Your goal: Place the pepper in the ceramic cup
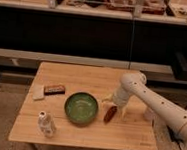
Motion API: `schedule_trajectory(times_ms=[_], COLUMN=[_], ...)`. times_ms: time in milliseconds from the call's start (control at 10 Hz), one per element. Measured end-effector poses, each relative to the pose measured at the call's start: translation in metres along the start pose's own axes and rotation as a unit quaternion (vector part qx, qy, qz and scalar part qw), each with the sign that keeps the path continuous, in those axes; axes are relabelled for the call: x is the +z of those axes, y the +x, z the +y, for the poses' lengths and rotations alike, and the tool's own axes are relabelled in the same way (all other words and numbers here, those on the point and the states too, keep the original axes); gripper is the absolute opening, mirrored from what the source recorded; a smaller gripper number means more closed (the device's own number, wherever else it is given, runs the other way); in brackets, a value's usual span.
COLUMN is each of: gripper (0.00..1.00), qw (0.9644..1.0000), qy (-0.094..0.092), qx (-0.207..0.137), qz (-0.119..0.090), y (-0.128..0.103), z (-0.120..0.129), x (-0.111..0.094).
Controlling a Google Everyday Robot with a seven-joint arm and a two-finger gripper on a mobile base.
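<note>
The dark red-brown pepper (110, 114) lies on the wooden table (80, 138), just right of the green bowl. My gripper (115, 105) hangs right over the pepper's upper end. It is open, with one white finger (106, 97) to the pepper's upper left and the other to its right. The white ceramic cup (148, 114) stands near the table's right edge, to the right of the gripper and partly behind my arm.
A green round bowl (81, 107) sits mid-table. A flat brown block (54, 89) and a white flat piece (38, 92) lie at the left. A small white patterned bottle (45, 124) stands at the front left. Dark shelving runs behind the table.
</note>
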Motion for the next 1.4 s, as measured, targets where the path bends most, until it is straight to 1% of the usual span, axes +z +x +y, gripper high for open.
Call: schedule_trajectory(times_ms=[200,300,500,700,1000,1400], gripper=[0.8,0.77,0.57,0.43,0.42,0.42], qw=[1.0,1.0,0.9999,0.9999,0.9999,0.9998], qy=[0.0,0.0,-0.001,-0.004,-0.006,-0.003], qx=[0.003,0.004,0.006,0.007,0.01,0.011], qz=[0.004,0.006,0.008,0.009,0.013,0.019], y=[0.001,0.001,0.002,0.002,0.003,0.004], z=[0.001,0.002,0.004,0.006,0.008,0.007], x=[0.002,0.003,0.006,0.007,0.006,-0.004])
